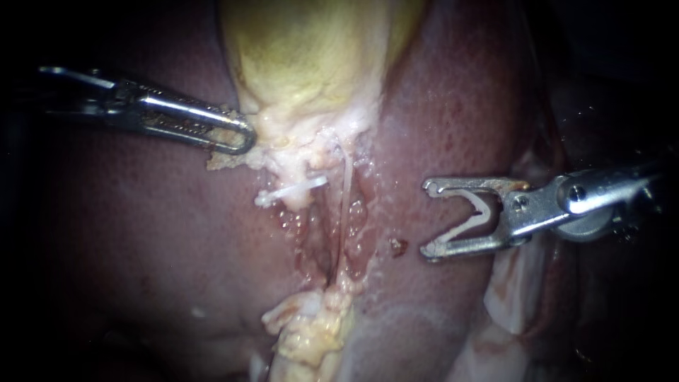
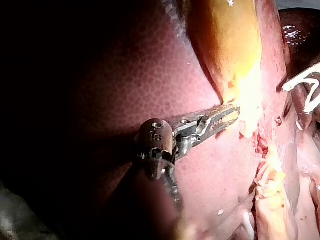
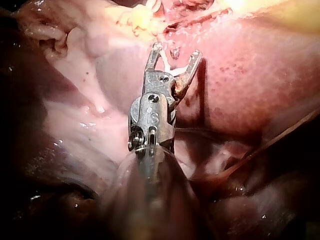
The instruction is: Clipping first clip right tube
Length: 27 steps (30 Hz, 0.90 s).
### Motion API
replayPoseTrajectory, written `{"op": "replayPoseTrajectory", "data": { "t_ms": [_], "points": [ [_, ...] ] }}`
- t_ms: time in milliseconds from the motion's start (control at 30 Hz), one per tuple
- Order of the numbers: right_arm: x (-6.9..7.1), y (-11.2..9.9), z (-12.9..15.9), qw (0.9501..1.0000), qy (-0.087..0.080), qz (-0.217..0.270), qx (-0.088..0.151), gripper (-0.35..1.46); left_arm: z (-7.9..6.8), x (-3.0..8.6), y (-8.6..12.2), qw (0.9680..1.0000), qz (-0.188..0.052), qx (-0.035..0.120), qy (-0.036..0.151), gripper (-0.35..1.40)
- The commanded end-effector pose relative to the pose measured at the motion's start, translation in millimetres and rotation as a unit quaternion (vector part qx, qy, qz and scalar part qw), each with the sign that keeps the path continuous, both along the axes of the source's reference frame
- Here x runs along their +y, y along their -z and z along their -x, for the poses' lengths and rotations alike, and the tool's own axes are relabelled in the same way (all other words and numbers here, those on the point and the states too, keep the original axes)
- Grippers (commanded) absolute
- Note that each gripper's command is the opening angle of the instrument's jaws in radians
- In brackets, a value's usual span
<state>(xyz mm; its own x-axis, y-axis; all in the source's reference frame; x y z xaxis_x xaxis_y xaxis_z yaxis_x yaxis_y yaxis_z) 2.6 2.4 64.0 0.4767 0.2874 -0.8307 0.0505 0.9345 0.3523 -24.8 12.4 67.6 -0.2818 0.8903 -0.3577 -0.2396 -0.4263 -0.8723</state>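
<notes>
Our left instrument (image 1: 240, 138) has its pincer clenched on the lower edge of the yellow, bulging gallbladder (image 1: 311, 64). Our right instrument (image 1: 426, 219) grasps a white V-shaped clip (image 1: 479, 212) in its spread pincer. It hangs over the dark red liver (image 1: 453, 106), right of the thin pale right tube (image 1: 345, 180) and apart from it.

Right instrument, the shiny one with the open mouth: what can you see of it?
The right instrument is a thin, shiny metal shaft that comes in from the right and ends in two small jaws. They stand wide apart and hold a white V-shaped clip between them. The instrument lies almost level over the red-brown liver. Its jaws point toward the thin pale tube but are well short of it and not around it.
</notes>
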Motion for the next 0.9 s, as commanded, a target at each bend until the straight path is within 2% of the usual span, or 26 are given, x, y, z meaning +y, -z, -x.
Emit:
{"op": "replayPoseTrajectory", "data": {
  "t_ms": [33, 167, 233, 333, 500, 633, 667, 767, 800, 900],
  "points": [
    [-0.1, -0.1, 0.0, 1.0, 0.0, 0.0, 0.0, 0.49, -0.5, 0.3, 0.5, 1.0, -0.002, -0.002, -0.002, -0.35],
    [-0.3, -0.2, -0.1, 1.0, 0.001, 0.0, 0.0, 0.49, -3.0, 1.9, 3.4, 0.9999, -0.007, 0.003, 0.01, -0.35],
    [-0.4, -0.3, -0.3, 1.0, 0.004, -0.001, 0.002, 0.49, -4.2, 2.8, 4.8, 0.9999, 0.0, 0.006, 0.015, -0.35],
    [-0.5, -0.4, -0.8, 0.9999, 0.013, -0.007, 0.007, 0.49, -5.0, 3.5, 5.8, 0.9998, 0.004, 0.004, 0.021, -0.35],
    [-1.3, -1.4, -2.5, 0.9985, 0.019, -0.051, 0.01, 0.48, -4.7, 3.1, 5.5, 0.9997, 0.006, 0.005, 0.022, -0.35],
    [-3.1, -3.4, -4.5, 0.994, 0.034, -0.099, 0.03, 0.46, -4.7, 3.0, 5.4, 0.9997, 0.006, 0.005, 0.022, -0.35],
    [-3.5, -3.9, -5.0, 0.9921, 0.043, -0.111, 0.039, 0.46, -4.7, 3.0, 5.4, 0.9997, 0.006, 0.005, 0.023, -0.35],
    [-4.4, -5.7, -6.4, 0.9884, 0.04, -0.134, 0.059, 0.46, -4.7, 3.0, 5.5, 0.9997, 0.006, 0.005, 0.023, -0.35],
    [-4.5, -6.3, -6.9, 0.9868, 0.04, -0.142, 0.067, 0.46, -4.7, 3.0, 5.5, 0.9997, 0.006, 0.005, 0.023, -0.35],
    [-4.3, -7.7, -8.3, 0.9834, 0.026, -0.159, 0.083, 0.46, -4.7, 3.0, 5.5, 0.9997, 0.006, 0.005, 0.023, -0.35]
  ]
}}
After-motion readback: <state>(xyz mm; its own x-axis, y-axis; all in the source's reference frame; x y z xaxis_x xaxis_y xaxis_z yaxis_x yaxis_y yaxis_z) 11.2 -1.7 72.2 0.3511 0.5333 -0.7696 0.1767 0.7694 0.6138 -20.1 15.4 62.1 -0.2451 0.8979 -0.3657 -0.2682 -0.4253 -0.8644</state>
